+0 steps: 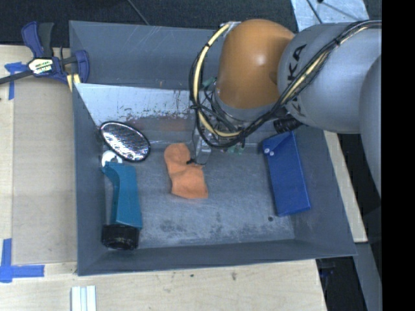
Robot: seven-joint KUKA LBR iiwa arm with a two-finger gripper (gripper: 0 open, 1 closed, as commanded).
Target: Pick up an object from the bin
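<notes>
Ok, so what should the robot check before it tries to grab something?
1. Is the gripper down at a thing? Ok: it sits at the upper right edge of the orange soft lump in the middle of the bin.
2. Is it over the lump's middle? Not ok: it is at the edge.
3. Is the lump free of its neighbours? Ok: the blue-handled tool on the left and the flat blue box on the right both lie apart from it.
4. Is the lump lying flat on the floor? Ok.
5. Does the gripper hold the lump already? Cannot tell.
</notes>
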